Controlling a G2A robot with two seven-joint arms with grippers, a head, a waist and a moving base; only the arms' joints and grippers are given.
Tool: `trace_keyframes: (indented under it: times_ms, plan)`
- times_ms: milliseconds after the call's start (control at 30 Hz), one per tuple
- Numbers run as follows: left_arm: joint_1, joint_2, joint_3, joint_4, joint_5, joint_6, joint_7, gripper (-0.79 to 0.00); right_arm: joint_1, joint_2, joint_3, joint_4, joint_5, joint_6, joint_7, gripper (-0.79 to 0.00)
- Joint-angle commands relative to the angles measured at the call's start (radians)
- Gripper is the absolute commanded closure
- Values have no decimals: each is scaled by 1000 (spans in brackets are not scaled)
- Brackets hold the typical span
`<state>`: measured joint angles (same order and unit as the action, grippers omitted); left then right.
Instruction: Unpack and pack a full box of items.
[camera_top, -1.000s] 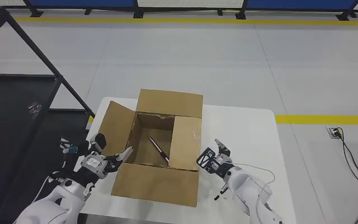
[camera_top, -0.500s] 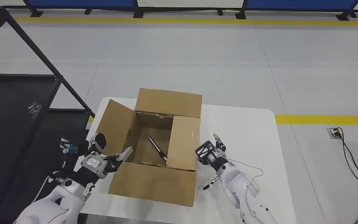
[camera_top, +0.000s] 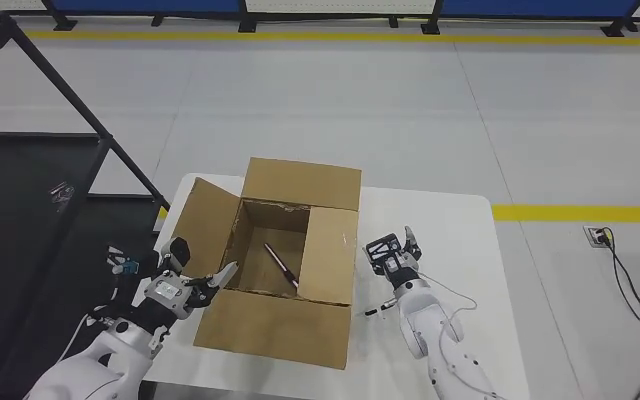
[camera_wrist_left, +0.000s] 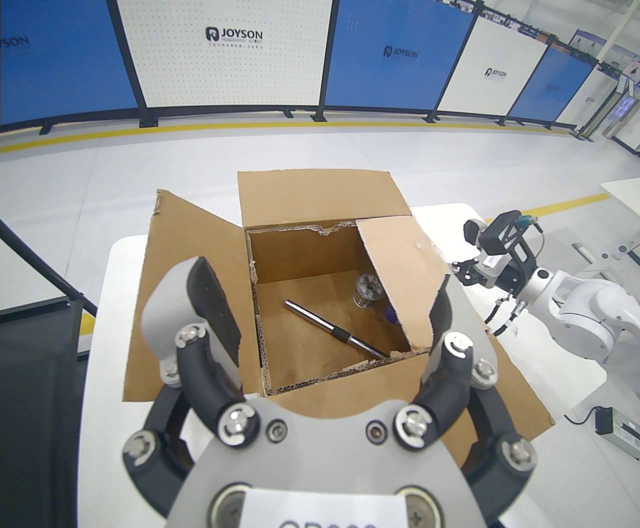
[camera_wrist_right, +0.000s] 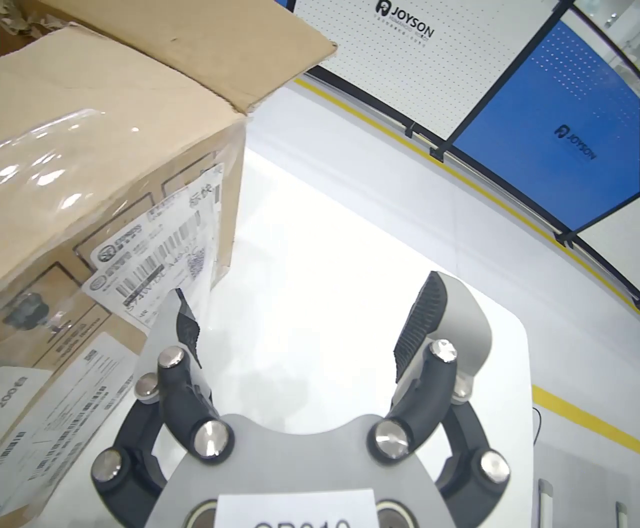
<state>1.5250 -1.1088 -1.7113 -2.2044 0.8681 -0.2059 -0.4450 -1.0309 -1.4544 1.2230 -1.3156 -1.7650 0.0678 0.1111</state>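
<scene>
Left claw (camera_top: 206, 258) sits at the near left corner of the cardboard box (camera_top: 275, 330), its jaws spread wide with nothing between them. In the left wrist view the same claw (camera_wrist_left: 322, 285) frames the box's opening, one dark pad over the left flap and the other over the near edge of the right flap.

The box stands on the white tabletop (camera_top: 440, 220) with its four flaps open: the left, far and near ones fold outward, and the right one tilts in over the opening. On its floor lies a thin metal rod (camera_wrist_left: 336, 330) with a dark band, set on a diagonal. Beside it, partly under the right flap, stands a small clear round piece (camera_wrist_left: 366, 291); a bluish thing next to that is too hidden to make out.

Right claw (camera_top: 392, 240) hangs just beside the box's right wall, over bare tabletop, jaws open and holding nothing. In its own wrist view this claw (camera_wrist_right: 307, 292) has one finger close against the white printed labels (camera_wrist_right: 150, 260) stuck on that wall, below a strip of clear tape (camera_wrist_right: 75, 150).
</scene>
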Motion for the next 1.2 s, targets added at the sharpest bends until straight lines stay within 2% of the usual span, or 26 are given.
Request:
trace_keyframes:
  times_ms: [0,333,733,933,1033,1167]
  plan:
    - [0,0,0,0,0,0,0,-785,-8,2,10,-15,-6,10,0,-785]
    - [0,0,0,0,0,0,0,-785,-62,16,77,-92,-26,22,29,-785]
    - [0,0,0,0,0,0,0,-785,-79,7,73,-136,-105,214,111,-785]
    - [0,0,0,0,0,0,0,-785,-88,4,89,-161,-111,258,145,-785]
    - [0,0,0,0,0,0,0,-785,-89,6,86,-163,-128,200,150,-785]
    - [0,0,0,0,0,0,0,-785,-101,24,101,-177,-163,-35,99,-785]
